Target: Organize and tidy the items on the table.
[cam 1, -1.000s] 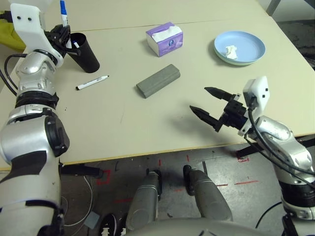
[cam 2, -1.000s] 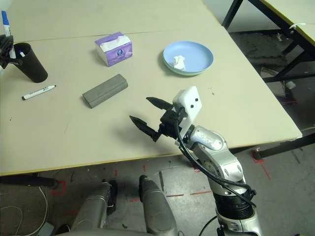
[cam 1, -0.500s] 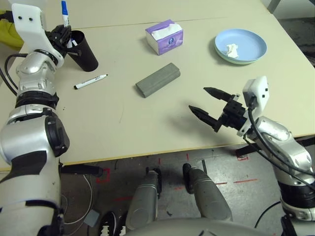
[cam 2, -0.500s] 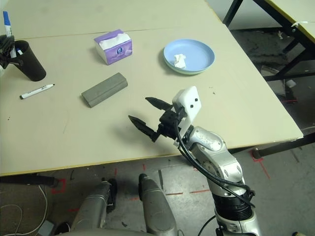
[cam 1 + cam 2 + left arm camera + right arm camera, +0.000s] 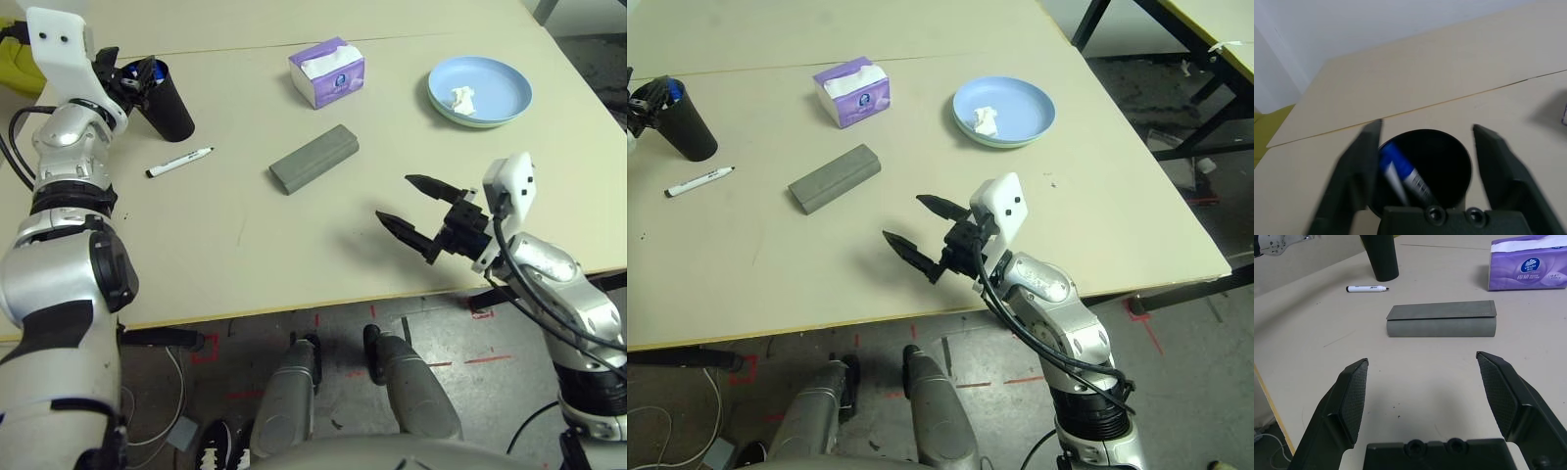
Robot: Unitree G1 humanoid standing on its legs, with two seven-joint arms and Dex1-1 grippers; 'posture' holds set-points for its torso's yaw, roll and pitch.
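Blue-capped marker [image 5: 1400,172] sits inside the black cup [image 5: 167,98] at the far left of the table [image 5: 323,245], leaning against the inner wall. Our left gripper [image 5: 1425,161] hangs right over the cup mouth, fingers spread wide on either side of the rim, gripping nothing. The black-capped marker [image 5: 180,163] lies flat on the table just near of the cup, apart from it. The grey glasses case [image 5: 313,159] lies closed mid-table, angled. Purple tissue box [image 5: 327,72] stands beyond the case. Blue plate [image 5: 495,83] sits far right, stacked on a green plate whose rim peeks out underneath, with the crumpled white tissue [image 5: 458,98] on it. Our right gripper [image 5: 411,206] hovers over the near right part of the table, fingers fully apart, empty, pointing toward the case.
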